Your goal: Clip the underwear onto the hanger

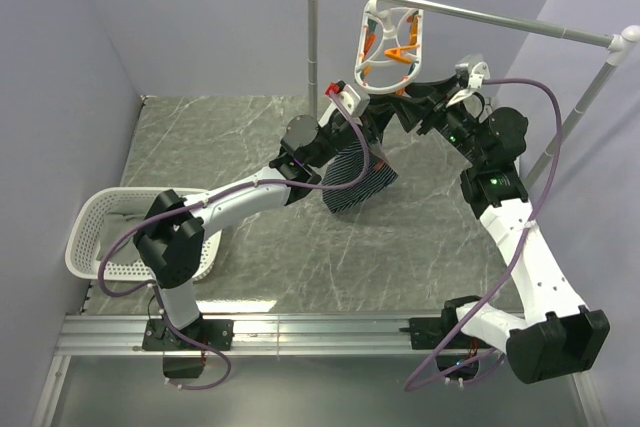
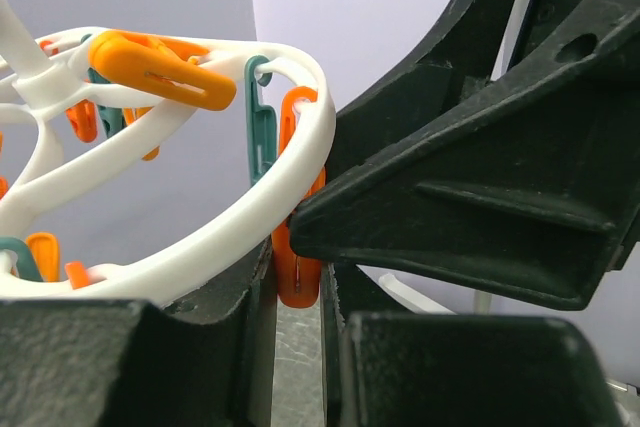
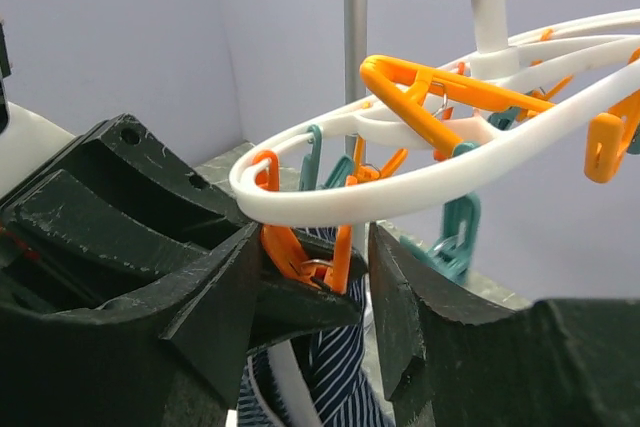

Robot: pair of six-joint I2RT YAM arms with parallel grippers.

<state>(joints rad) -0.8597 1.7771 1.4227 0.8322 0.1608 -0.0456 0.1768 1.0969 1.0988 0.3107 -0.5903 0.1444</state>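
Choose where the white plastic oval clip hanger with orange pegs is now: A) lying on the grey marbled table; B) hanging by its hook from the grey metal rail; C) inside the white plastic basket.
B: in the top view the white hanger hangs hooked over the grey metal rail.

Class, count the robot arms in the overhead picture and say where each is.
2. Left arm stretches from the near-left base; right arm bends from the near-right base. Both meet under the hanger.

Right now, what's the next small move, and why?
Probably squeeze the right claw shut on the orange peg it straddles, to open it: the peg looks unpinched by that claw, and the left claw holds it just beneath the hanger.
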